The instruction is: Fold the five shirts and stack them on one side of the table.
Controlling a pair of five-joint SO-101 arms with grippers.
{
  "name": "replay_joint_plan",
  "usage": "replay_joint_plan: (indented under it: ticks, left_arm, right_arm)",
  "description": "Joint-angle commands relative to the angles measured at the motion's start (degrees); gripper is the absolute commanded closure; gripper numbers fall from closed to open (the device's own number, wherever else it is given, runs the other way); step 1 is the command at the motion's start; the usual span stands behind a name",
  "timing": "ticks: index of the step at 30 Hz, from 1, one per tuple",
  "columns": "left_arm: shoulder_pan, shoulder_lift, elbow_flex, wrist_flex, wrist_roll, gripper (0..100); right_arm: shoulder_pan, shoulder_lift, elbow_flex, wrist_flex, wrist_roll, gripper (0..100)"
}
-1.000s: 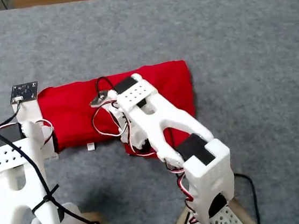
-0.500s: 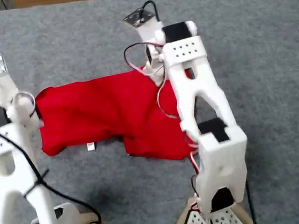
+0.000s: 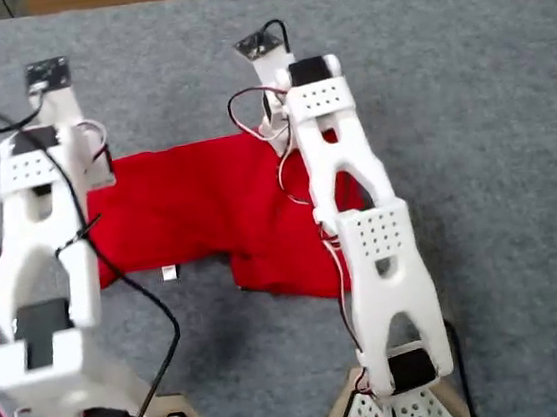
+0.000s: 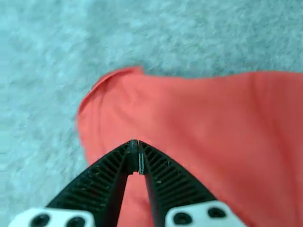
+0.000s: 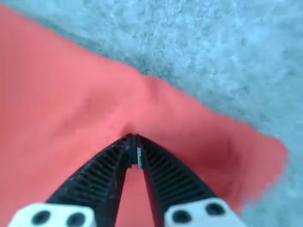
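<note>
High camera looking down over table (image 3: 467, 96), wrist cameras close behind jaws, all sharing red shirt (image 3: 187, 204)

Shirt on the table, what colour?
Plain red shirt, no pattern; shows best in the high view.

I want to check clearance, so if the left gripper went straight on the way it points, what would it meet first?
Most likely the red shirt: the left gripper points its shut tips onto the cloth near a corner, with the grey table cover beyond. Whether they already touch is unclear.
</note>
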Motion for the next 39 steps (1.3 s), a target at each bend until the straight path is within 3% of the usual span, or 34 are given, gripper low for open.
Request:
replay_joint_plan:
  ticks: [1,7,11,16,24,30,39]
  left_arm:
    - [0.6,7.3,-10.3,-1.4,0.7,98]
    - [-2.7,23.9,-26.5,-0.7,0.4,98]
    - [-5.1,32.3,-39.3,5.3,-0.1,98]
    - [-7.4,42.1,-53.6,11.4,-4.1,98]
    - [-11.0,55.0,-71.5,12.3,-8.5,98]
    - [-14.6,58.3,-78.5,12.3,-10.6,98]
    - [-21.5,58.2,-79.3,12.4,-10.6,98]
  right_arm:
    - [1.5,4.8,-8.2,-0.2,-2.2,99.2]
    - [3.2,12.3,-18.4,3.4,-2.4,99.2]
    - [4.5,14.9,-23.7,5.5,-1.8,99.2]
    - [7.6,15.5,-24.7,5.6,-1.8,99.2]
    - [9.5,15.5,-24.6,5.8,0.1,99.2]
    - [9.5,15.5,-24.7,6.1,0.2,99.2]
    - [9.6,15.5,-24.5,6.1,0.8,99.2]
